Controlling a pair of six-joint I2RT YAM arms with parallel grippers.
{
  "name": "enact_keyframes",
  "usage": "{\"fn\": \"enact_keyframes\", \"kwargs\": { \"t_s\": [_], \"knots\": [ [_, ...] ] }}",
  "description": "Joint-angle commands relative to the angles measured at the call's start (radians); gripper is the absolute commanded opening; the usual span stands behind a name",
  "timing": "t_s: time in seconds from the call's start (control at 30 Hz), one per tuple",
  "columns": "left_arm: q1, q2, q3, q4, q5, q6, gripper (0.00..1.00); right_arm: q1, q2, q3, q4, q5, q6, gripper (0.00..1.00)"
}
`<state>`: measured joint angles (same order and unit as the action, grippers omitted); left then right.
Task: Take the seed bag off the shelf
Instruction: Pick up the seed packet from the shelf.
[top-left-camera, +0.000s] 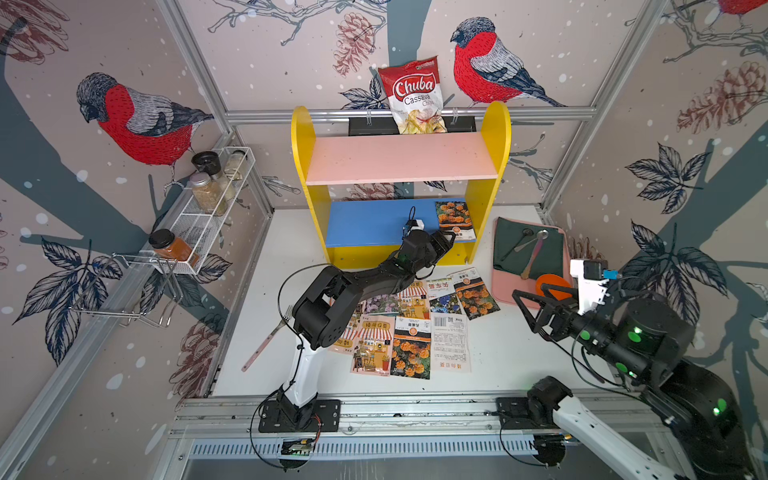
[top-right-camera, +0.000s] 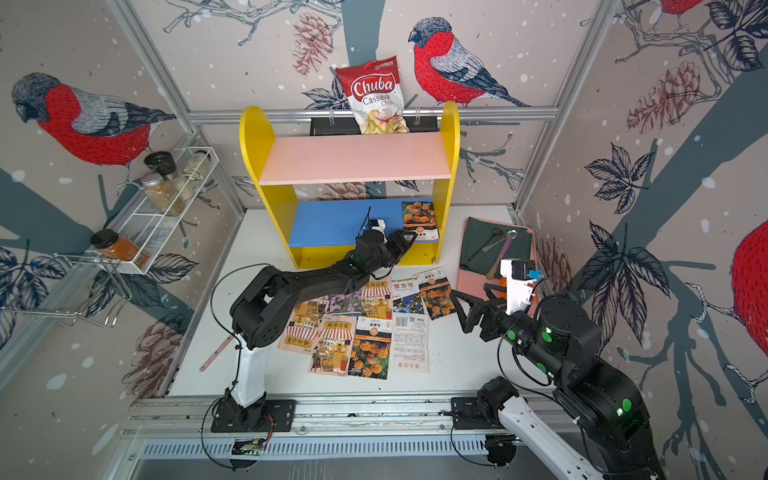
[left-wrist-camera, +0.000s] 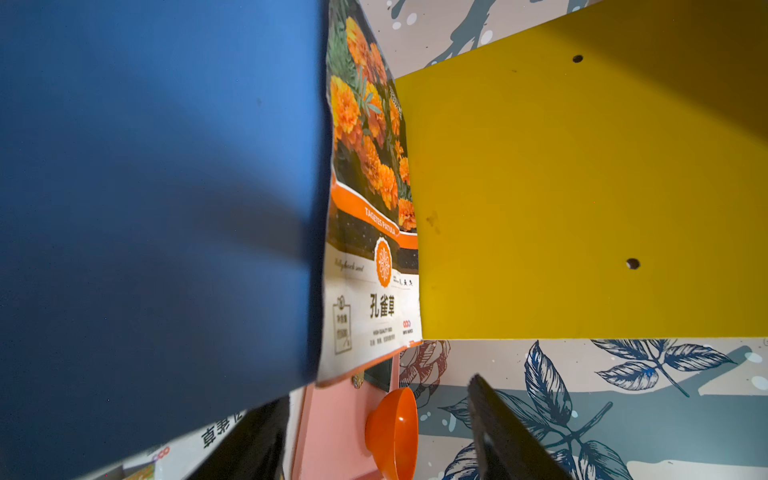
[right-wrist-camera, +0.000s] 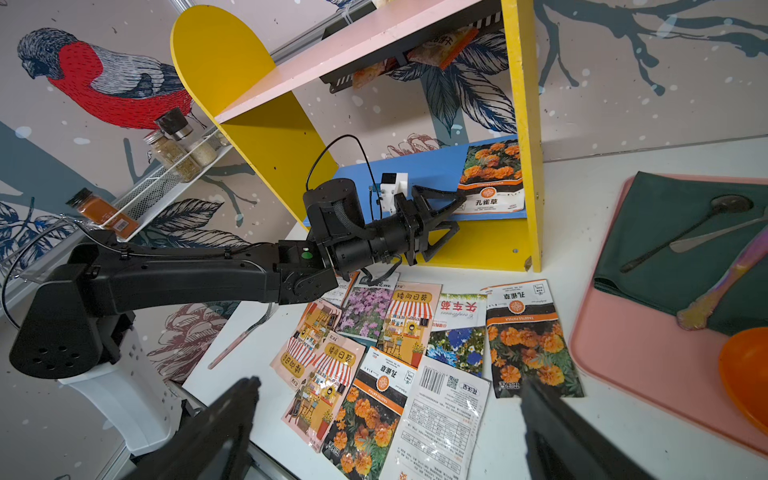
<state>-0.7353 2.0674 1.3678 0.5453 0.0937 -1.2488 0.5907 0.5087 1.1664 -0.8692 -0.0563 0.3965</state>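
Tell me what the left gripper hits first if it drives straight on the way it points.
Most likely the seed bag on the blue lower board: its near edge lies just ahead of the left gripper, between its open jaws. The yellow side panel stands beyond; depth is unclear.

Left arm (top-left-camera: 370, 279) reaches forward from its base, upper link steep, forearm near level, wrist rolled so the left gripper (right-wrist-camera: 459, 212) sits with one finger above the other; fingers (right-wrist-camera: 436, 194) apart, not clamped. Right arm (top-left-camera: 648, 332) folded on its own side, elbow raised, right gripper (top-left-camera: 524, 311) aimed inward toward the left arm, fingers (right-wrist-camera: 224, 428) spread wide.
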Motion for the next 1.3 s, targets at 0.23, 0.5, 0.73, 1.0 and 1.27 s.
{"fn": "enact_keyframes", "kwargs": {
  "t_s": [0.23, 0.5, 0.73, 1.0, 1.27],
  "knots": [
    [0.004, 0.029, 0.066, -0.076, -0.047, -0.018, 0.67, 0.001, -0.006, -0.016, 0.038, 0.016, 0.014, 1.0],
    [0.003, 0.058, 0.131, -0.135, -0.068, -0.029, 0.69, 0.001, -0.014, -0.027, 0.04, 0.016, 0.017, 1.0],
    [0.005, 0.085, 0.209, -0.23, -0.098, -0.037, 0.7, 0.001, -0.019, -0.037, 0.043, 0.016, 0.02, 1.0],
    [0.008, 0.104, 0.26, -0.313, -0.127, -0.044, 0.73, 0.001, -0.022, -0.048, 0.047, 0.016, 0.019, 1.0],
    [0.01, 0.126, 0.318, -0.392, -0.129, -0.036, 0.69, 0.001, -0.029, -0.05, 0.048, 0.016, 0.025, 1.0]
  ]
}}
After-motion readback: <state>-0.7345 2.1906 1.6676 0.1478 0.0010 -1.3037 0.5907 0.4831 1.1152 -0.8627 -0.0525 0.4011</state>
